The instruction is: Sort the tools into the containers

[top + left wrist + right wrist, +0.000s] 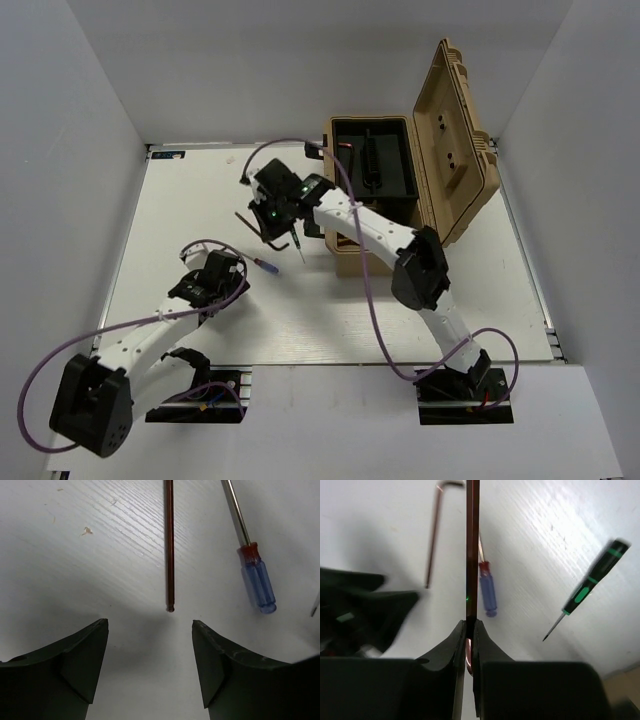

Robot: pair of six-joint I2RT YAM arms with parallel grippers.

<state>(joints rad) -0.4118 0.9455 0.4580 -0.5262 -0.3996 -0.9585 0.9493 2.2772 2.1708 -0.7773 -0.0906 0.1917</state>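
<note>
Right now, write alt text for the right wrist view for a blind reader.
The right gripper, jaws shut, pinches a thin dark hex key that runs straight up the frame. On the white table beyond lie a second hex key, a blue-handled screwdriver and a black-and-green screwdriver.

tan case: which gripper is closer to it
Right. The right gripper, jaws shut on a hex key, hangs just left of the tan case in the top view; the left gripper is farther left, by the blue screwdriver.
</note>
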